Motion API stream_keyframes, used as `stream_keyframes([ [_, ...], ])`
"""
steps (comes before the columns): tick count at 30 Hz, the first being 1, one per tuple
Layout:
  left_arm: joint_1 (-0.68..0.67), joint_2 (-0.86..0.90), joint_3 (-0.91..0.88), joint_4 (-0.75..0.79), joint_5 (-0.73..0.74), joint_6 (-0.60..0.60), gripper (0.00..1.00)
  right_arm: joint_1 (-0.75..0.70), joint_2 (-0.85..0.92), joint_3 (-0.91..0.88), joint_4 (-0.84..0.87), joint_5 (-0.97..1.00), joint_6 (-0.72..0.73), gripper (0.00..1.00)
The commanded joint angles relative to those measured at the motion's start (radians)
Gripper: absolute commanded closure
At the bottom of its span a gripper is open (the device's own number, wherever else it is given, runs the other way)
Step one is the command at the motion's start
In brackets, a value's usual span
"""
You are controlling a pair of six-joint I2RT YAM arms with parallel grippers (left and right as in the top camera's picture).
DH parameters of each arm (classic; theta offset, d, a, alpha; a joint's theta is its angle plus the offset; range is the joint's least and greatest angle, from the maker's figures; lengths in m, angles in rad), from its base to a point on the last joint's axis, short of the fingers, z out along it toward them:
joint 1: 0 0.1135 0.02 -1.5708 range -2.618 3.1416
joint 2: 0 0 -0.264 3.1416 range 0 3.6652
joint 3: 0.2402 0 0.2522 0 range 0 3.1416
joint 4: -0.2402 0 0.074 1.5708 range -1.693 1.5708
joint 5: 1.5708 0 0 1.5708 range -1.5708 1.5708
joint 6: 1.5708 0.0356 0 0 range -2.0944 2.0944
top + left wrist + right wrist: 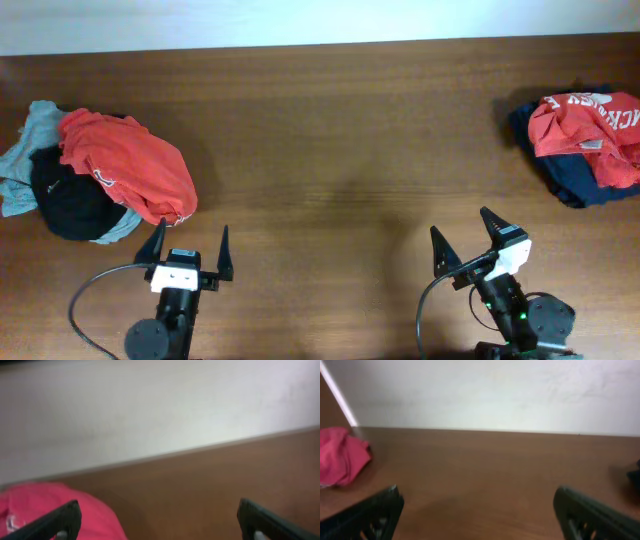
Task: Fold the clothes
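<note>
Plain lab-style robot workstation: brown wooden table (pixel 330 150) against a blank white wall (pixel 150 410).

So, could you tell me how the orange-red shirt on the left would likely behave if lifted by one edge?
Probably floppy: the orange-red shirt lies crumpled in soft folds, so it should drape and hang. Likely light for its size, being thin cloth. It overlaps the black garment, so lifting may drag that along.
</note>
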Motion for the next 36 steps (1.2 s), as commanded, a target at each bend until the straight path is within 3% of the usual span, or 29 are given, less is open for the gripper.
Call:
stream_keyframes([
  [1, 0.005, 0.082, 0.164, -0.089, 0.017, -0.002, 0.01, 0.005, 0.121, 0.193, -0.033, -0.038, 0.022, 0.01],
  [6, 0.005, 0.362, 0.47, -0.277, -0.014, -0.001, 0.01, 0.005, 0.453, 0.485, -0.143, -0.153, -0.005, 0.01],
  [10, 0.005, 0.68, 0.777, -0.442, 0.01, -0.001, 0.01, 0.005, 0.781, 0.797, -0.352, -0.212, -0.005, 0.01],
  [15, 0.004, 1.089, 1.213, -0.736, 0.318, 0.002, 0.01, 0.005, 1.182, 1.21, -0.752, -0.209, -0.051, 0.01],
  [20, 0.004, 1.233, 1.279, -0.787, 0.443, 0.003, 0.01, 0.005, 1.355, 1.286, -0.796, -0.225, -0.125, 0.01],
  [24, 0.005, 1.332, 1.279, -0.708, 0.324, 0.01, 0.01, 0.006, 1.417, 1.286, -0.833, -0.166, -0.163, 0.01],
  [26, 0.008, 1.391, 1.279, -0.674, 0.185, -0.016, 0.01, 0.006, 1.431, 1.286, -0.845, -0.132, -0.163, 0.01],
  [31, 0.098, 1.527, 1.28, -0.608, -0.135, -0.253, 0.01, 0.006, 1.432, 1.286, -0.847, -0.102, -0.163, 0.01],
  [36, 0.23, 1.59, 1.28, -0.595, -0.151, -0.39, 0.04, 0.007, 1.432, 1.286, -0.848, -0.091, -0.163, 0.01],
])
